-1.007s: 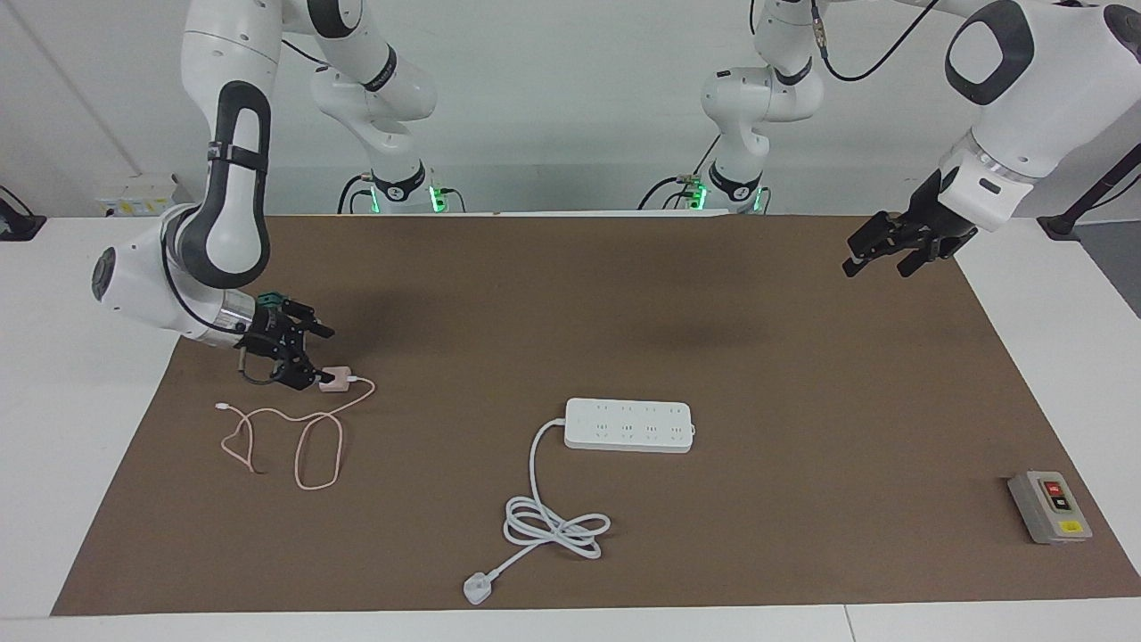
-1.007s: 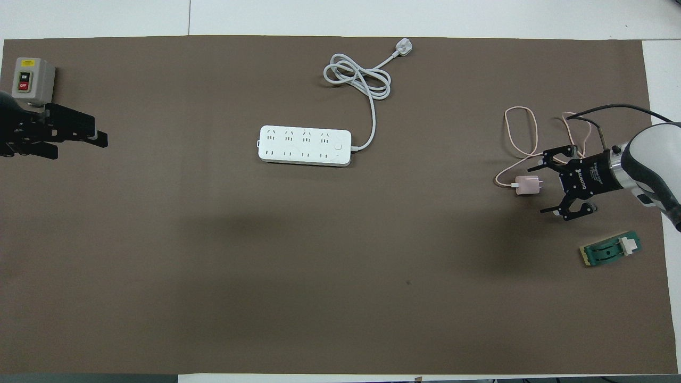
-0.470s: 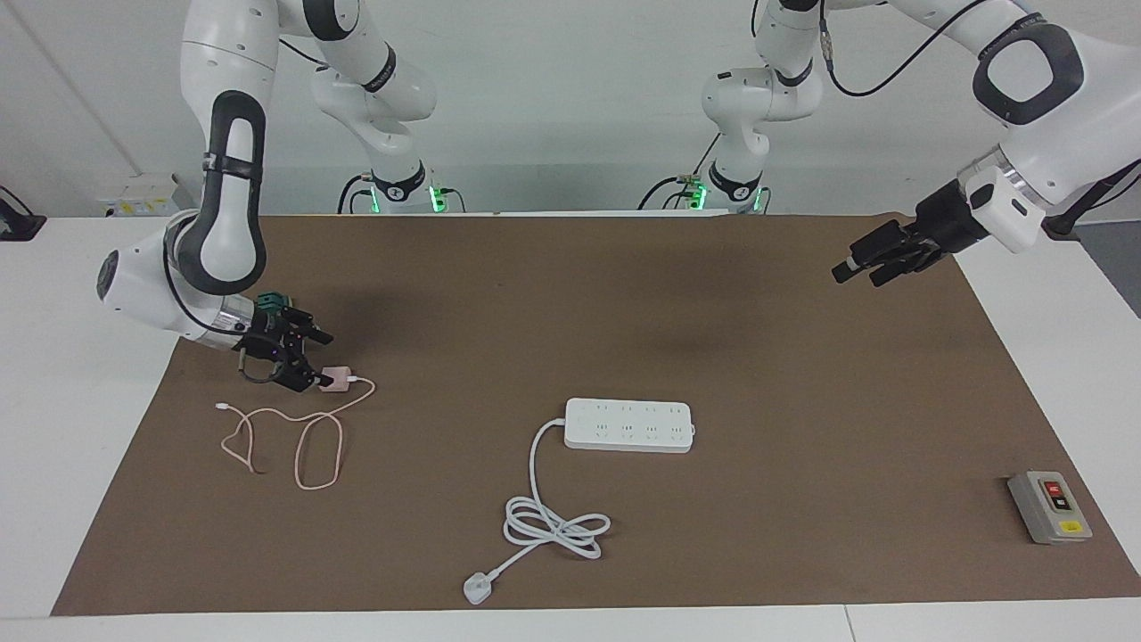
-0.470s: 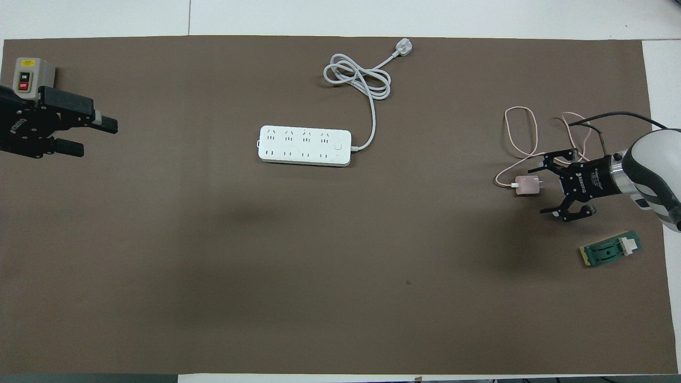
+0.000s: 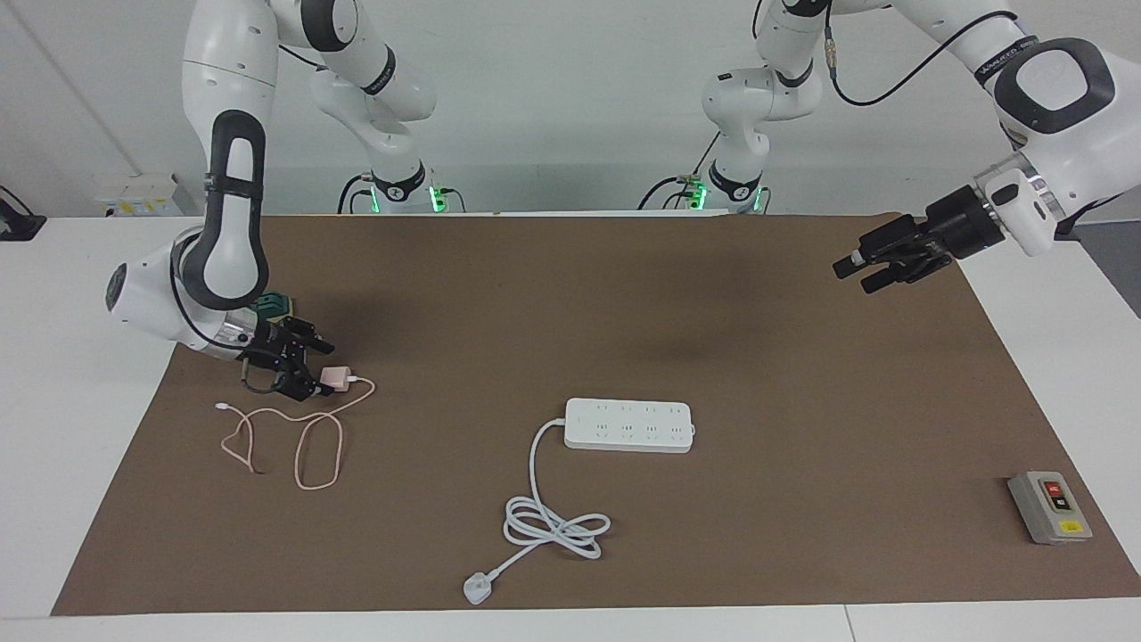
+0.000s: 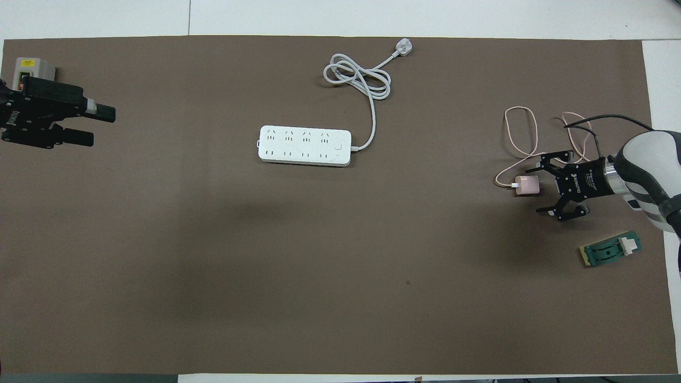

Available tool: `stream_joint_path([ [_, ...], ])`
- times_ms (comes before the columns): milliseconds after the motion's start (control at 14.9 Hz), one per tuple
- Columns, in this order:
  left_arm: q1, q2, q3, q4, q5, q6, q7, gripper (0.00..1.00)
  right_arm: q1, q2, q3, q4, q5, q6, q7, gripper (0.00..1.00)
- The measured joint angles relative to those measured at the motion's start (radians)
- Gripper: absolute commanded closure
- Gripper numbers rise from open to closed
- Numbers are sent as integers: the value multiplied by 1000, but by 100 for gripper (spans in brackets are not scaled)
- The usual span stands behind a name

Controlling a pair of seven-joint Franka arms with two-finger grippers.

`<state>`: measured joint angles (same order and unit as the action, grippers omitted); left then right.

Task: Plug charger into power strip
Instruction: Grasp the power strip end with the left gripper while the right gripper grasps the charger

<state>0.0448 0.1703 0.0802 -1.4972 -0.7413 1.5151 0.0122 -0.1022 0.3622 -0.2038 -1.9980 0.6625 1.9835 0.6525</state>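
The charger, a small pink cube, lies on the brown mat toward the right arm's end, its thin pink cable looped beside it. My right gripper is low over the mat and open. The charger sits at the mouth of its fingers, and I cannot tell whether they touch it. The white power strip lies flat mid-mat, sockets up. My left gripper hangs open and empty over the left arm's end of the mat.
The strip's thick white cord coils farther from the robots and ends in a plug. A grey switch box sits at the left arm's end. A small green part lies by the right arm.
My right gripper has sunk lower and settled closer beside the charger. My left gripper has turned and shifted, so that it now covers part of the switch box in the overhead view.
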Motion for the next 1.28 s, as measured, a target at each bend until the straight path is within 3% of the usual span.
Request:
stream_joint_path([
  [403,5,8,-3,-15,-192,-2,58,0,0,9,0,0,30,6,0,0],
  [805,-6,76,-14,-51,-399,23,129,0,0,14,0,0,30,23,0,0],
  [1141,-74,146,-17,-57,-560,91,207,0,0,15,0,0,30,28,-1,0],
  [1208,-88,161,-18,-58,-579,107,223,0,0,15,0,0,30,31,-4,4],
  [1275,-101,177,-18,-59,-597,121,240,0,-1,16,0,0,30,32,-11,15],
])
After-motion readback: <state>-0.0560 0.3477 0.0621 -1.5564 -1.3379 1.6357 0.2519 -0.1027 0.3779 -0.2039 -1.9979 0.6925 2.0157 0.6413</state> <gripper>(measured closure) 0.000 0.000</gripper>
